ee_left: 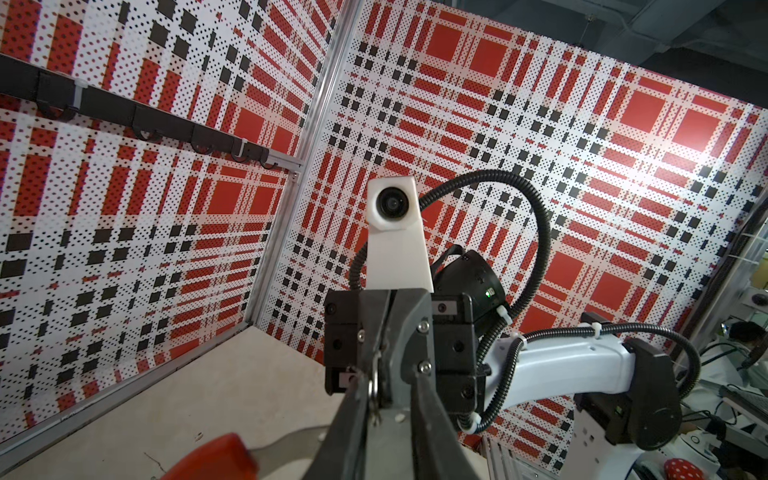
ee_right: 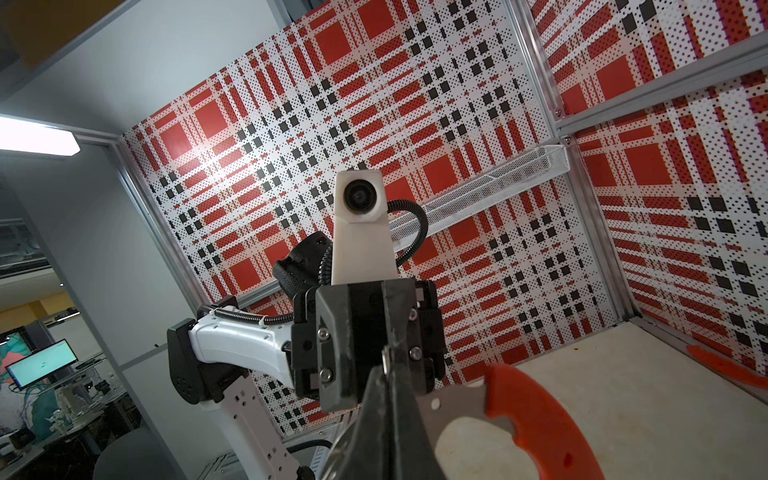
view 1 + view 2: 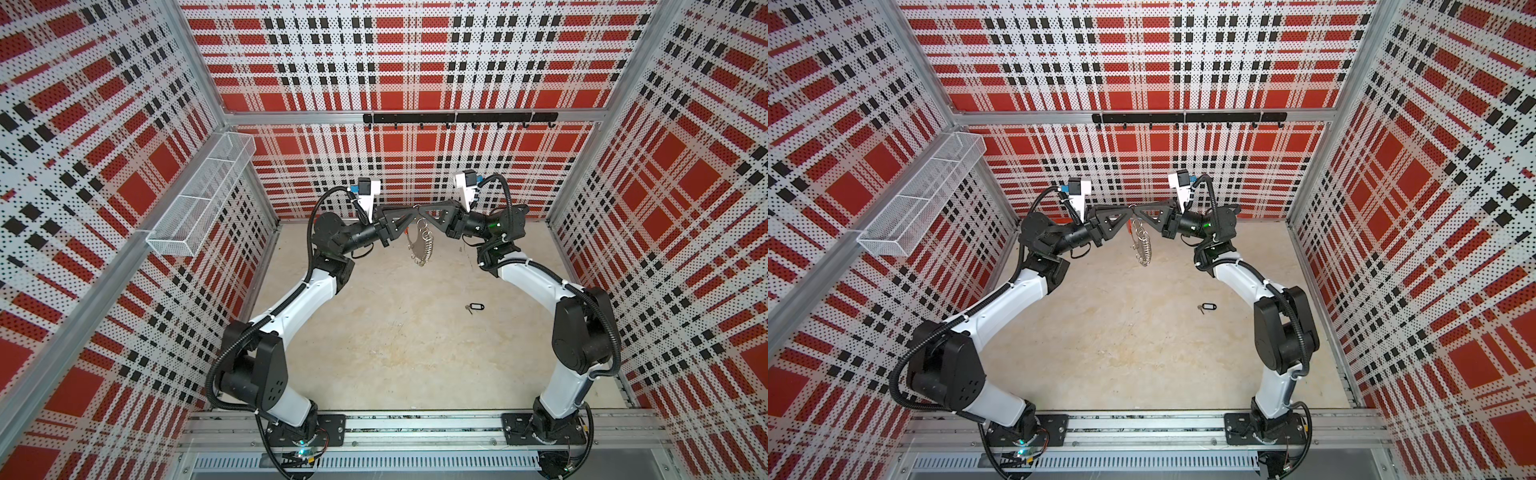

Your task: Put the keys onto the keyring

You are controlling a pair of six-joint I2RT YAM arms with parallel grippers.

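One set of keys (image 3: 474,308), a tiny silver key joined to one black tag (image 3: 478,307) with a pale window, lying flat on the pale table (image 3: 395,357), nearer the right arm. Well apart from it, one keyring (image 3: 419,245), a grey crescent with a red segment and many silver split rings (image 3: 424,249), hanging in the air. Pinched at its top by the right gripper (image 3: 424,212), fingers (image 2: 386,415) pressed together on a ring. Tip to tip with it, the left gripper (image 3: 409,214), fingers (image 1: 432,432) slightly spread.
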